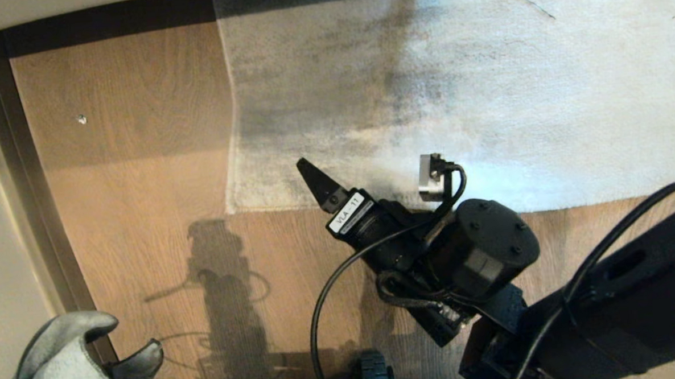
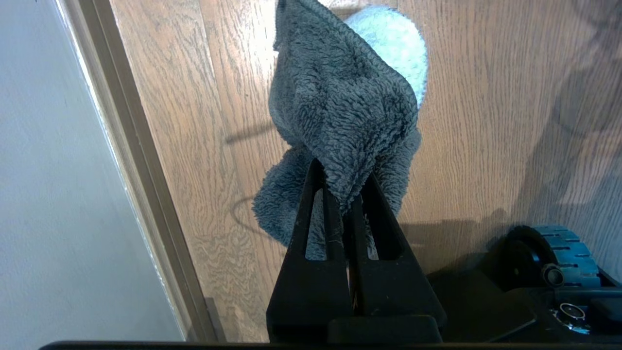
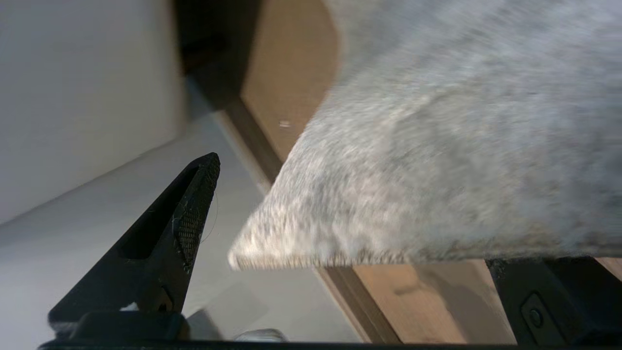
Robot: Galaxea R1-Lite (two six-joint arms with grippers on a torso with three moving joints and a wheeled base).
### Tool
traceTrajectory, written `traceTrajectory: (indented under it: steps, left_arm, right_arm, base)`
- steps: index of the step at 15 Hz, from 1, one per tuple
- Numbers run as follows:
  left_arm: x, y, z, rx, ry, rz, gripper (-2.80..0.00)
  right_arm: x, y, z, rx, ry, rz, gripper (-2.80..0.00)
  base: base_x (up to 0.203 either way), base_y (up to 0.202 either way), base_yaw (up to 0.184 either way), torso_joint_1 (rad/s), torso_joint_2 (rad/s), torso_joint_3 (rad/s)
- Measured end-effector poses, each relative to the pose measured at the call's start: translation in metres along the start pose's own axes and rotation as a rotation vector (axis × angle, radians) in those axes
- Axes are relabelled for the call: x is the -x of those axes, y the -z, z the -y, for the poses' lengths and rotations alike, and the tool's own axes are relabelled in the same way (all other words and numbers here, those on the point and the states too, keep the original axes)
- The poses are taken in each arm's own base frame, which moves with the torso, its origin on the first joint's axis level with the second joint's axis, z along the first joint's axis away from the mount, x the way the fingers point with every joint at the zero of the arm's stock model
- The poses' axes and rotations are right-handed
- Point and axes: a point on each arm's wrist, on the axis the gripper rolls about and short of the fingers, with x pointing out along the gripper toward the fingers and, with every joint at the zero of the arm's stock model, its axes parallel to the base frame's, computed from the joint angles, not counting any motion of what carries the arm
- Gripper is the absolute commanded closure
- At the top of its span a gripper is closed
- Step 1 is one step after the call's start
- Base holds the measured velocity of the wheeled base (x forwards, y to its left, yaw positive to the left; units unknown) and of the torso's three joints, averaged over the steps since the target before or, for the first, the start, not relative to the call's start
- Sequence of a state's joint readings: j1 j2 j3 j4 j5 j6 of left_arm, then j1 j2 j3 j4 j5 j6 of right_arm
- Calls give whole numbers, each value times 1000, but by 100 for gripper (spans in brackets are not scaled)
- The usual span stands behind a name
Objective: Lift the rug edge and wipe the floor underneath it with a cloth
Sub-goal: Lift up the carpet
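A: How does the right arm sit?
B: It reaches in from the lower right, its right tool [image 1: 371, 179] spread wide and holding nothing, over the rug edge [image 1: 270, 206] near the square corner.

A: Room around it?
B: Bare floor [image 1: 142, 164] lies left of the rug, up to the dark skirting strip [image 1: 36, 197].

A: The other side?
B: The left tool [image 2: 345, 194] is clamped on the cloth [image 2: 340, 112], low at the left.

A: Any writing?
B: A white label [image 1: 350, 212] reads "VLA-11".

A white label [image 1: 350, 212] reading "VLA-11" sits on the right claw [image 1: 371, 176], just behind its fingers.
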State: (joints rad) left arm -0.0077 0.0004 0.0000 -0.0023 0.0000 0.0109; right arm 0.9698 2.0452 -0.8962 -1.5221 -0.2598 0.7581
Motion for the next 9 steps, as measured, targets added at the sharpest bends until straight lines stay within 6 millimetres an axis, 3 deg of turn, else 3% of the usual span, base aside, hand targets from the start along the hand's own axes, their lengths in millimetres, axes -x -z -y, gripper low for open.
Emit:
traceTrajectory:
  steps: [4, 9]
  left_arm:
    - [0, 0, 0, 0, 0, 0, 0]
    - [0, 0, 0, 0, 0, 0, 0]
  right_arm:
    - [-7, 18, 22, 9, 80, 6, -280]
    - [-25, 10, 49, 24, 118, 68, -280]
  base:
    - [0, 0, 0, 0, 0, 0]
    - [0, 0, 0, 0, 0, 0]
